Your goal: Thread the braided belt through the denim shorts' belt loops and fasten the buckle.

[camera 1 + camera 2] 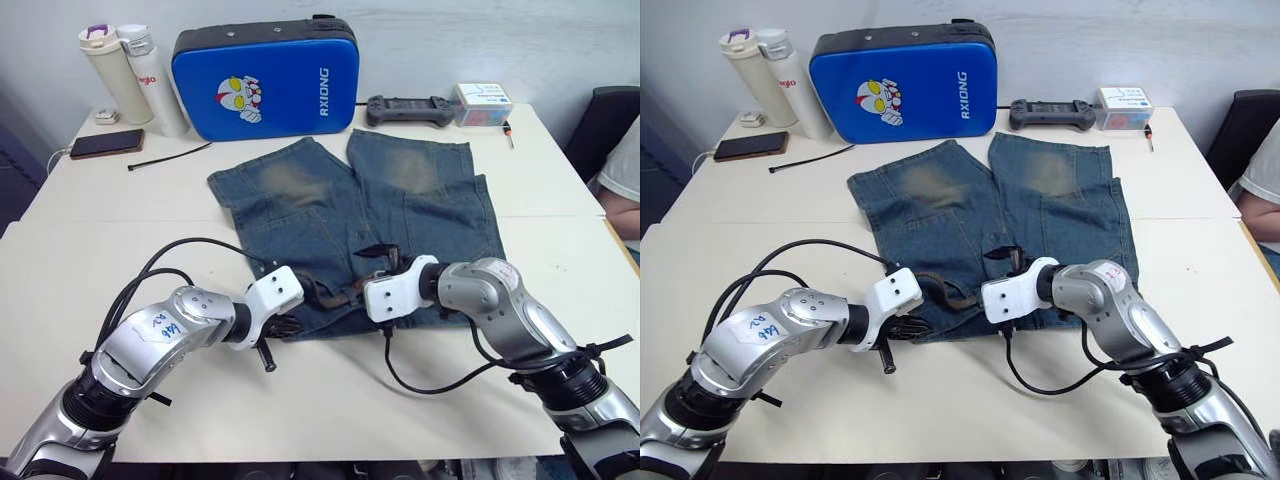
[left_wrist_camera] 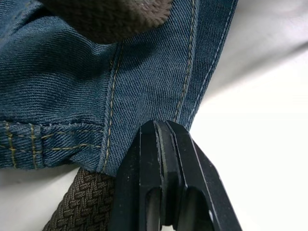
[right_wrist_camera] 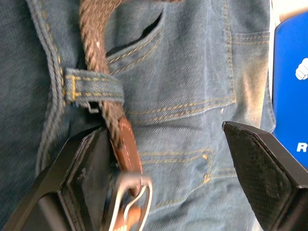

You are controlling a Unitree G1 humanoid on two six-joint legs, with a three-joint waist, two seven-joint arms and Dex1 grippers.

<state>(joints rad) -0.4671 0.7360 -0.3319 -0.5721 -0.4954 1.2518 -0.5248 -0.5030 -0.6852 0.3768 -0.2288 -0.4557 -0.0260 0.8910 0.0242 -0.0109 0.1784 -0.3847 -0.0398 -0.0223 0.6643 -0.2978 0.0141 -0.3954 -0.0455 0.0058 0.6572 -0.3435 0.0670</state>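
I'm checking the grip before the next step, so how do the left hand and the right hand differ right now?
The left hand has its fingers shut together at the edge of the shorts; the right hand is wide open. The left hand sits at the waistband's end, where the belt shows beside it; the right hand straddles the buckle, just past a belt loop. Both rest low over the waistband.

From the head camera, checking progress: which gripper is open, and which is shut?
The right gripper is open, jaws spread either side of the buckle. The left gripper is shut at the shorts' edge.
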